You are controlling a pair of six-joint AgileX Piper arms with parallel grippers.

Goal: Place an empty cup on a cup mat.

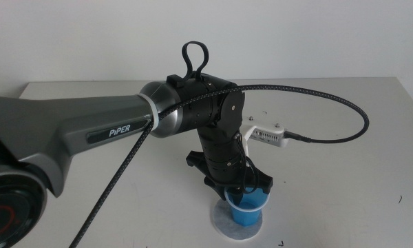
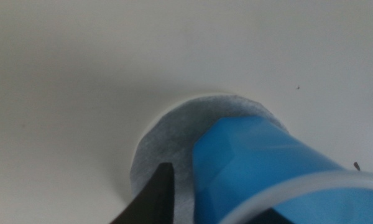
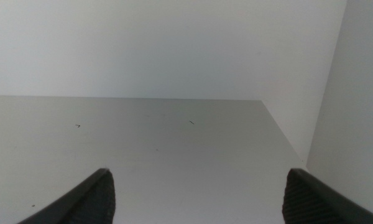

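Observation:
The blue cup stands upright on the round grey cup mat near the table's front edge. My left gripper hangs right over the cup's rim, its jaws on either side of it. In the left wrist view the cup fills the near side over the cup mat. A strip of mat shows between the outer jaw and the cup wall; the other jaw is inside the cup. My right gripper is open over bare table, outside the middle view.
The left arm's grey body and its braided cable cross the table's left and middle. A white wrist camera juts out beside the arm. The table's far right corner meets a white wall.

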